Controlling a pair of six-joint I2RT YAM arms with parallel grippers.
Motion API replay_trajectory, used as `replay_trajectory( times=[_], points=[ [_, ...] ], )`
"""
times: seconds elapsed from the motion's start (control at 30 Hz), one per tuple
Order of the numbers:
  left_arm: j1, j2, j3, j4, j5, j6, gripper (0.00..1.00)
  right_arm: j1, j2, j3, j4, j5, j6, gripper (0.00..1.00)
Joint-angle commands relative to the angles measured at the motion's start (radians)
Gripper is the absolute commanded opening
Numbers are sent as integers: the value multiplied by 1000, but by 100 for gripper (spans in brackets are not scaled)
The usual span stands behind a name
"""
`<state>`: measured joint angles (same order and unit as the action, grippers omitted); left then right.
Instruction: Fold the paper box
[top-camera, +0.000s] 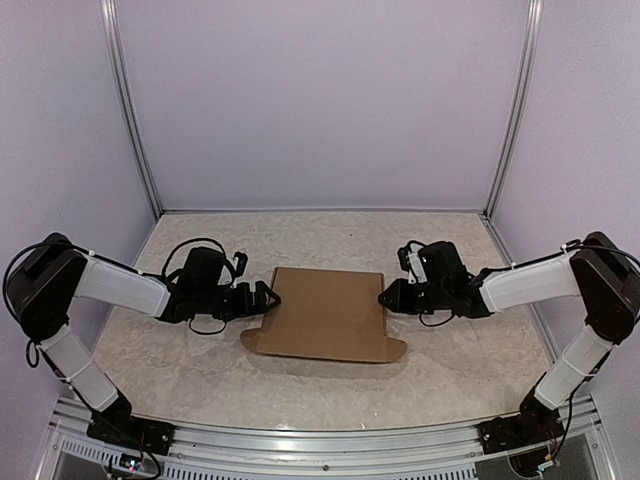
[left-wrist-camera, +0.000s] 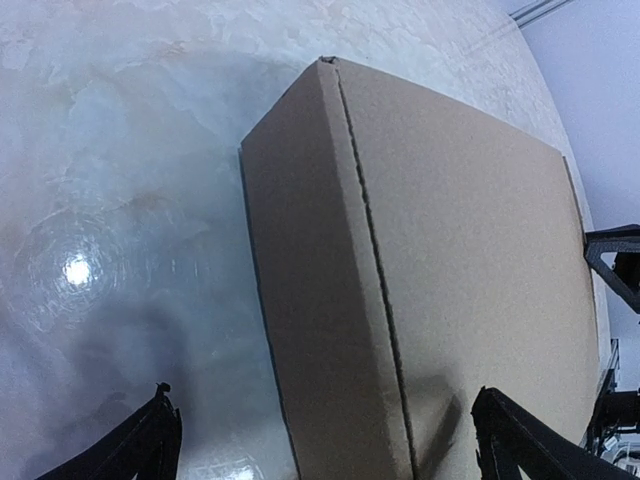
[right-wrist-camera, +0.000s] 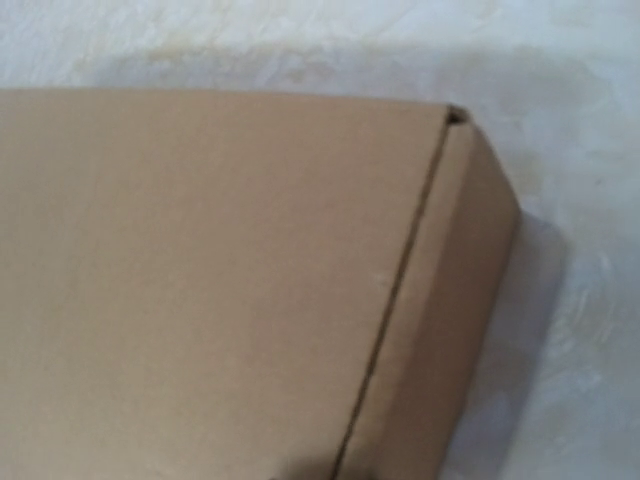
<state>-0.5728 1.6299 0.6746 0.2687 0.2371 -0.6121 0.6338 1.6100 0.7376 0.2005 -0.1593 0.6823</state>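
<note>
The two black fingers (left-wrist-camera: 148, 445) of the left gripper (top-camera: 270, 300) sit closest to the lens in the left wrist view. They are spread wide, one on each side of the near left edge of the paper box (top-camera: 328, 315).

The right gripper (top-camera: 384, 297) is at the box's right side wall. Its wrist view shows only cardboard and table, so it is unclear whether its jaws are narrow, gripping or just touching.

The step looks like steadying the box from both sides before the last flap is tucked. To do it well, both arms should press evenly and low on the walls, so the box neither slides nor turns on the table (top-camera: 190, 370). The lid should not be crushed.

The box lies mid-table between the arms. It is plain brown and shallow, and its top panel lies flat with a creased fold along each side. A front flap (top-camera: 325, 350) with rounded ears sticks out above the table toward the arm bases, apparently not yet tucked.
</note>
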Motion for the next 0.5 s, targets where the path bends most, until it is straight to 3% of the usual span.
replay_trajectory(
  times=[0.0, 0.3, 0.47],
  points=[
    [7, 28, 16, 49, 41, -32, 99, -14, -8, -42, 5, 12, 6, 16],
    [7, 38, 10, 116, 91, -95, 99, -44, -42, -99, 11, -1, -2, 0],
    [0, 58, -12, 204, 152, -186, 99, -56, -65, -126, 8, -4, -6, 0]
  ],
)
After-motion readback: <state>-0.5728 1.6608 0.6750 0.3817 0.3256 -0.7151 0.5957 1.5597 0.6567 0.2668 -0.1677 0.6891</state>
